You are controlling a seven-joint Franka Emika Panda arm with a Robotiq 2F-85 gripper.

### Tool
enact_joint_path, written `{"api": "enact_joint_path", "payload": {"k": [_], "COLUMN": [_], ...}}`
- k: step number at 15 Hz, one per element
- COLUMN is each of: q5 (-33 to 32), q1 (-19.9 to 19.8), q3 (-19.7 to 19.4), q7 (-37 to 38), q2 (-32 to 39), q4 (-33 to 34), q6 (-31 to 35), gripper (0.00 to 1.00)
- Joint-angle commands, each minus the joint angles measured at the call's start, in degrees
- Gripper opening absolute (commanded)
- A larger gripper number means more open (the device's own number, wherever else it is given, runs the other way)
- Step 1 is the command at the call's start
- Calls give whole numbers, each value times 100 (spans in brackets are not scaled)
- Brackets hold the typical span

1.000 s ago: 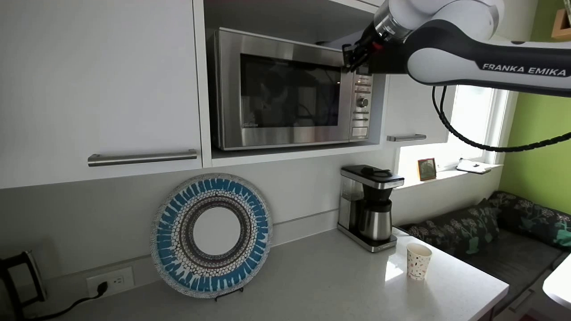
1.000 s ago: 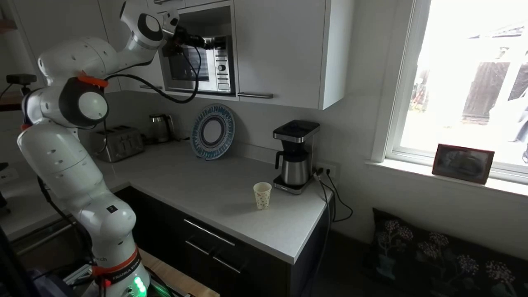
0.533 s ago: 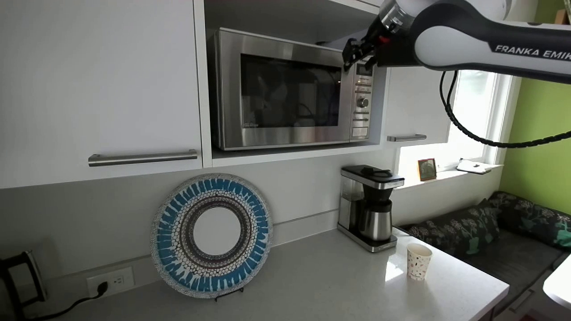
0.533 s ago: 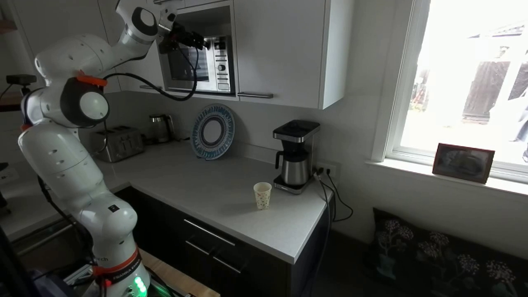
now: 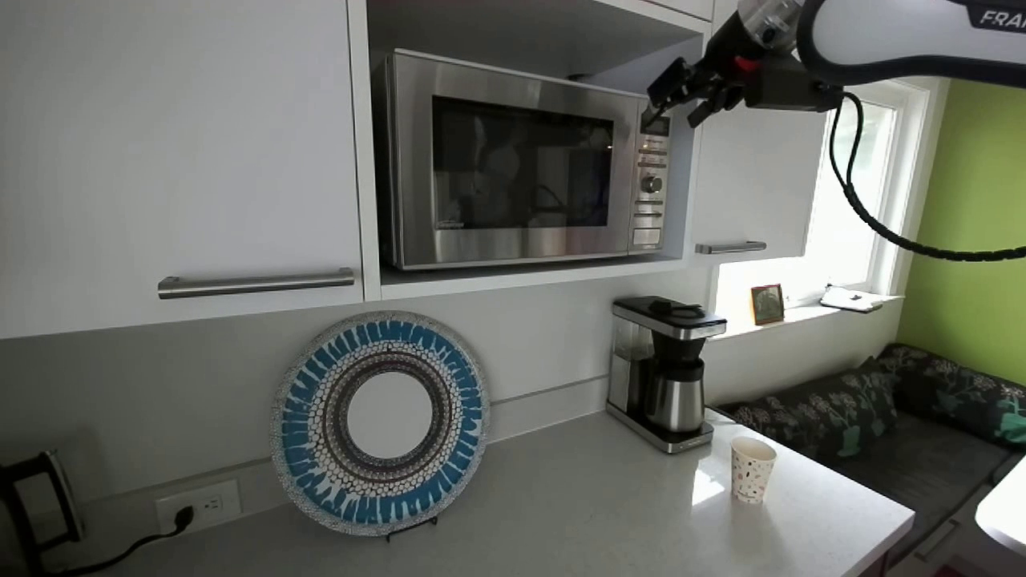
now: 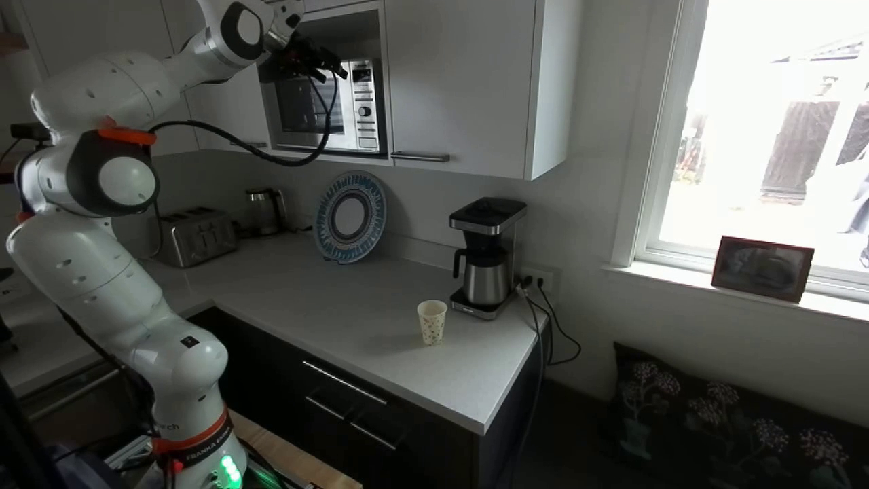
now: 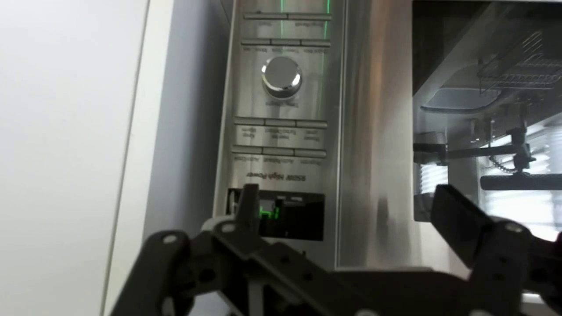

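Robot gripper [image 7: 347, 192], fingers [image 7: 456, 224] spread wide, hovers facing a microwave [image 5: 521, 164], higher than its knob [image 7: 282, 75] and near a white cupboard door [image 7: 66, 131].

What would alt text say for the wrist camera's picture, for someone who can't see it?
A black robot gripper, open and empty, before a steel microwave. Its control panel appears upside down, with a round knob and a display showing green digits. A white cabinet door fills the far left.

Speckled cup [image 5: 752, 473] near the coffee maker [image 5: 672, 370]
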Motion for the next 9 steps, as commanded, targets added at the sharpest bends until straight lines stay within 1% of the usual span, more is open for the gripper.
{"api": "enact_joint_path", "payload": {"k": [1,2,4,7,8,9], "q5": [686,904,1124,1227,1218,1173], "q1": [229,238,260,221,217,201], "q3": [-476,-532,-635,-734,-781,-809], "q7": [-645,-846,-1092,-1397,-1515,-1631], "q2": [-654,-773,-1002,-1327,-1424,-1500], "q4": [-946,-1112,-1424,-1904,-2103,-2223], "q6": [26,42,-11,-16,147,169], "gripper": [100,100,100,100,100,100]}}
